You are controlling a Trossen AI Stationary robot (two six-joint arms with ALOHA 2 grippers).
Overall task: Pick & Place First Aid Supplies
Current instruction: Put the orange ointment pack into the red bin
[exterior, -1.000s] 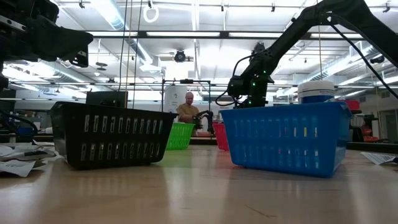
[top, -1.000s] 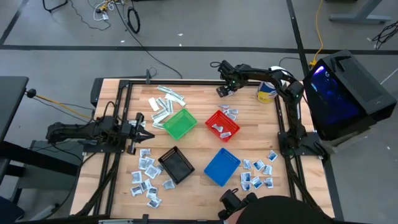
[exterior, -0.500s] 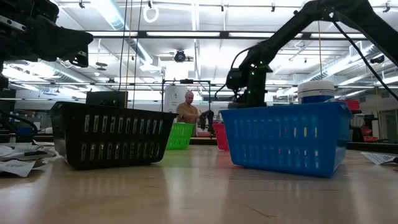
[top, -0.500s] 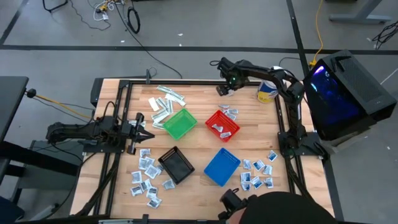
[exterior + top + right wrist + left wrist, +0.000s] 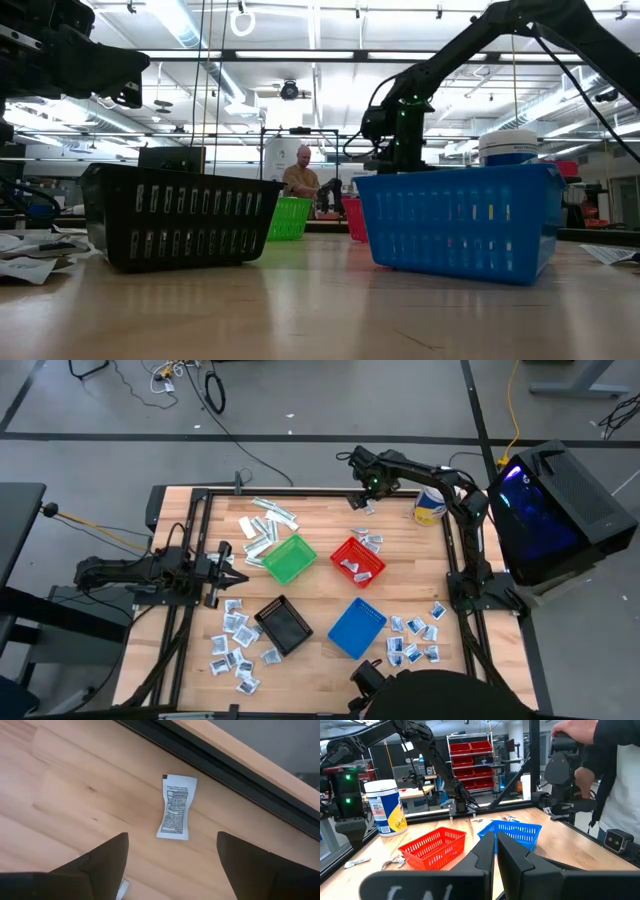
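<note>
A small white printed packet (image 5: 176, 813), one of the first aid supplies, lies flat on the wood close to the table's far frame rail; the high view shows this packet (image 5: 369, 509) too. My right gripper (image 5: 172, 840) hangs above it, pointing down, open, with nothing between its fingers; it also shows in the high view (image 5: 364, 488). My left gripper (image 5: 228, 568) waits level at the table's left side, shut and empty, as the left wrist view (image 5: 495, 855) confirms. More packets lie in groups at near left (image 5: 235, 645), near right (image 5: 415, 635) and far left (image 5: 265, 525).
Four baskets stand mid-table: green (image 5: 289, 558), red (image 5: 357, 560), black (image 5: 283, 625), blue (image 5: 357, 627). A white-lidded tub (image 5: 430, 508) stands at the far right. A few packets (image 5: 371, 542) lie beside the red basket. A person (image 5: 440, 695) leans at the near edge.
My right gripper has risen straight up from the packet near the far edge, staying open; the packet, which the gripper partly covered in the high view before, lies uncovered on the wood.
</note>
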